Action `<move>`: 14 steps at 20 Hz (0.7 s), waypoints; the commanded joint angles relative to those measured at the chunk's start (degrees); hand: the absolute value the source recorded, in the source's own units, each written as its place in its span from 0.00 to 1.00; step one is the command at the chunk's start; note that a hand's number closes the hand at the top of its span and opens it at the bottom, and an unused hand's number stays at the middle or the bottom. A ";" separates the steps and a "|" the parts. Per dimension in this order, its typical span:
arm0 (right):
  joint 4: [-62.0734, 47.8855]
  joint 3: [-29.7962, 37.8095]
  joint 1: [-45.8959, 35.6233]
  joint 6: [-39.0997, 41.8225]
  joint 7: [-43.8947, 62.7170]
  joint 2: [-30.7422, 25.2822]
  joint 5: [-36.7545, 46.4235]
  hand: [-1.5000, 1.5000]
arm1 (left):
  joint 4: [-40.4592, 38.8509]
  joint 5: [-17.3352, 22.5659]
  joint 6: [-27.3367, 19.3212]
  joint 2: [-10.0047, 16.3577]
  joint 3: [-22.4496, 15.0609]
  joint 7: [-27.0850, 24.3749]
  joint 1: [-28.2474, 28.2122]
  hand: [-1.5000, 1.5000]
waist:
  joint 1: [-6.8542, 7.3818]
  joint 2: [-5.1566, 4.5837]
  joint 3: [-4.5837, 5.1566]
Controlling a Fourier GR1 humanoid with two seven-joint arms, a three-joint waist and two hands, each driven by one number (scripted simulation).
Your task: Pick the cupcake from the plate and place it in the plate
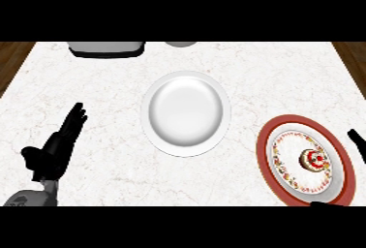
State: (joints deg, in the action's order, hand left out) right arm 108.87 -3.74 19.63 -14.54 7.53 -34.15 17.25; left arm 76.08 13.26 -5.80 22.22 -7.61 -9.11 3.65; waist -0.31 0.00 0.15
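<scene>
A small cupcake (pixel 313 160) with red and white topping sits on the red-rimmed patterned plate (pixel 272 137) at the right of the counter. A plain white plate (pixel 186 114) lies in the middle, with nothing on it. My left hand (pixel 57 147) rests at the lower left, fingers straight and pointing up, well away from both plates. Of my right hand (pixel 357 137) only dark finger tips show at the right edge beside the red-rimmed plate, and a dark bit at the lower edge; its fingers do not touch the cupcake.
A grey appliance (pixel 107 48) stands at the back left and a grey round object (pixel 181 44) at the back centre. Wooden floor shows past the counter's left and right edges.
</scene>
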 commanded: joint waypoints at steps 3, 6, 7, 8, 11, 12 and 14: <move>2.88 -2.12 -3.29 8.53 15.89 -2.82 3.19 0.00 | 1.13 -2.55 -0.92 -1.76 -0.89 -1.32 -2.12 0.50 | 0.67 -0.02 -0.09; 1.65 -2.78 -4.54 11.31 17.16 -0.96 3.56 0.00 | -5.36 -1.24 2.66 -1.29 2.58 -2.44 2.67 0.50 | 0.20 -0.08 -0.11; 3.72 -2.03 -1.53 12.35 18.65 -2.85 4.24 0.00 | -1.17 -3.58 -1.55 -3.91 -0.18 -2.08 -1.23 0.50 | 0.21 0.02 -0.12; 6.34 -2.80 -3.93 14.49 24.23 -3.12 4.63 0.00 | 1.22 -2.67 -0.01 -1.19 0.88 2.65 1.45 0.50 | 0.34 0.03 -0.12; 1.79 -0.09 -6.42 17.51 23.23 -2.64 4.45 0.00 | -4.74 -3.40 1.04 -3.35 2.23 -0.55 3.09 0.50 | 0.23 -0.05 -0.12; 1.01 -0.79 -4.24 16.31 21.27 -0.15 6.95 0.00 | -4.00 -3.34 2.70 -2.59 3.33 -1.87 1.10 0.50 | 0.20 0.01 -0.14; -0.15 -0.90 -4.59 18.67 22.33 -2.19 8.22 0.00 | -5.17 -3.64 2.48 -2.70 3.52 -1.00 3.46 0.50 | 0.15 -0.02 -0.13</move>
State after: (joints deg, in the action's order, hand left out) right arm 111.15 -4.95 15.73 0.99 28.51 -35.66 23.38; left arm 72.35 10.41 -3.70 19.99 -4.83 -10.32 5.45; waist -0.12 -0.01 0.03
